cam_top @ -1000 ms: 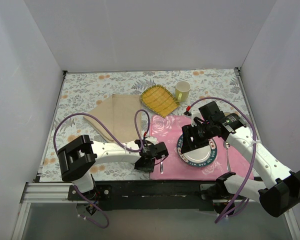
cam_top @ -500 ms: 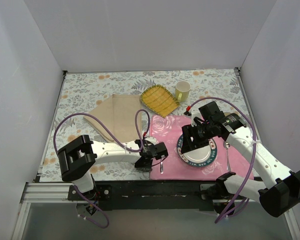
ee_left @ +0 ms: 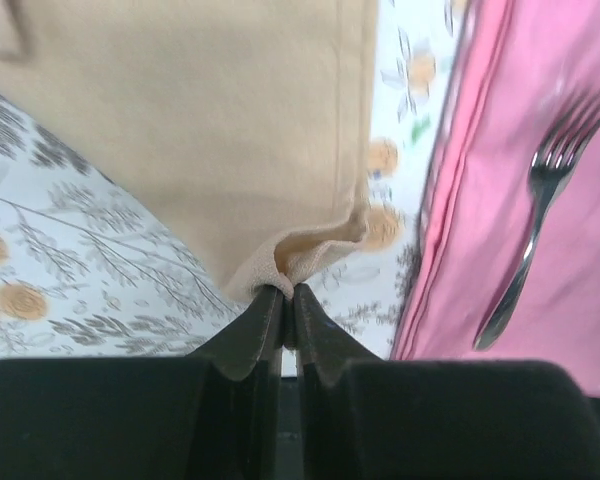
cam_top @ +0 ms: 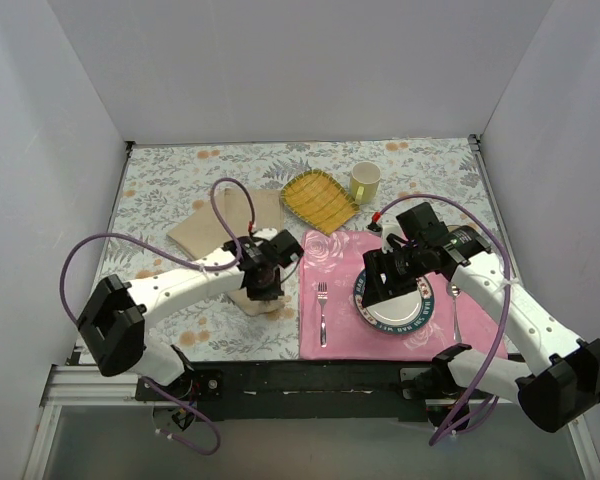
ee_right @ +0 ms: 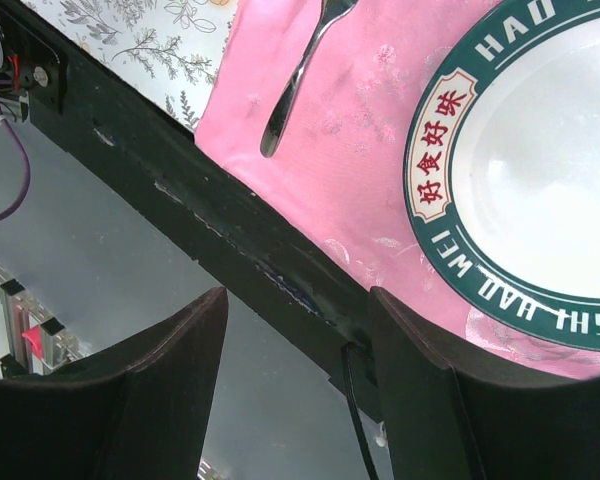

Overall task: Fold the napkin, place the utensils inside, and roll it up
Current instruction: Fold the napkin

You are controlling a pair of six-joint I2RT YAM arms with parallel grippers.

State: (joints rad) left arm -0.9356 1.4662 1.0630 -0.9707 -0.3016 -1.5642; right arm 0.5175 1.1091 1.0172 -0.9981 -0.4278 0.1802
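jaws of left gripper [ee_left: 283, 295] tight on napkin [ee_left: 230, 120] corner, those of right gripper [ee_right: 295, 335] apart by plate [ee_right: 432, 190]

The left gripper [ee_left: 288, 300] has matt black plastic fingers, and the napkin [ee_left: 230, 130] pinched between them is soft, matt beige cloth, finely woven with a stitched hem. To that gripper's right, a fork [ee_left: 546, 178] of polished, glinting metal lies on a pink placemat [ee_left: 500, 100] with a faint sheen. The right gripper [ee_right: 298, 300] has the same dull black fingers. Ahead of it, a plate [ee_right: 540, 180] looks glossy, glazed white with a green rim.
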